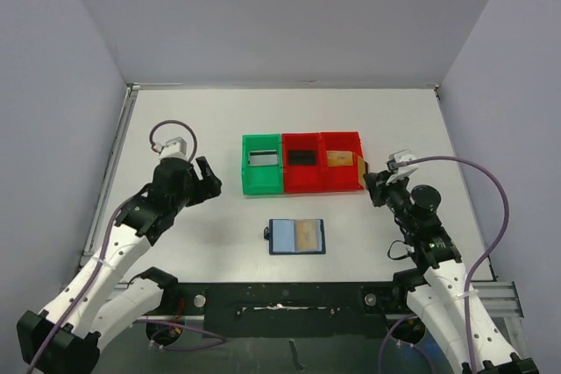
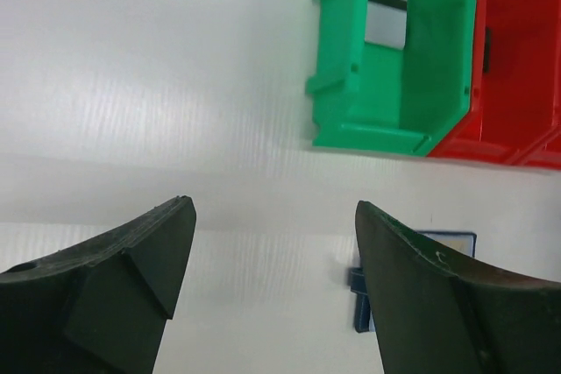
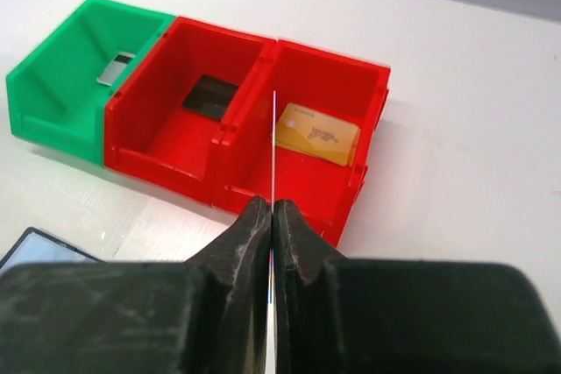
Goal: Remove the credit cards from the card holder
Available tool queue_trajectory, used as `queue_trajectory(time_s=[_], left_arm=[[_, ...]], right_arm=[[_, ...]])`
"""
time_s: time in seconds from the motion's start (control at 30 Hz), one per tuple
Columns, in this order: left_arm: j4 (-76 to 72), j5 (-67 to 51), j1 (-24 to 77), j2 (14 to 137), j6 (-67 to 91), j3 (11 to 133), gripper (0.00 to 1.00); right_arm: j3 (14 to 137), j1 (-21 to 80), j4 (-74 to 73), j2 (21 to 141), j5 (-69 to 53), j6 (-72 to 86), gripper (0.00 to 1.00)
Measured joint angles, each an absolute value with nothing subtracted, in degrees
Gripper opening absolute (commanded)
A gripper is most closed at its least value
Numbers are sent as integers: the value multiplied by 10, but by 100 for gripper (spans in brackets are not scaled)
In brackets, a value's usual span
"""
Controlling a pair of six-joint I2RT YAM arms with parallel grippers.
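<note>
Right tool (image 3: 273, 216) pinched shut on a thin card (image 3: 274, 142), held edge-on by the right red bin (image 3: 333, 57). Likely bound for the tan card (image 3: 317, 134) already inside. Left tool (image 2: 273, 243) spread wide, moving. Card holder (image 1: 297, 236) lies open on the desk (image 1: 193, 129), between the arms.

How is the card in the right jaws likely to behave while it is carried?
The card runs out of the right gripper as one straight thin line with no sag, so it is probably stiff. So thin, it is likely light. Only its near end is pinched, so it may pivot if it bumps a red bin.
</note>
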State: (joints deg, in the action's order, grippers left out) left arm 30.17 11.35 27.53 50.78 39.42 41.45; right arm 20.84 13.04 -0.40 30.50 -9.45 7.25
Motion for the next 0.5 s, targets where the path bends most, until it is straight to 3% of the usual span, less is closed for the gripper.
queue_trajectory(time_s=[0.27, 0.5], left_arm=[[297, 120, 194, 449, 295, 423, 73], [293, 130, 184, 466, 263, 405, 73]], right_arm=[[368, 165, -76, 421, -62, -14, 0], [388, 201, -91, 488, 10, -149, 0]])
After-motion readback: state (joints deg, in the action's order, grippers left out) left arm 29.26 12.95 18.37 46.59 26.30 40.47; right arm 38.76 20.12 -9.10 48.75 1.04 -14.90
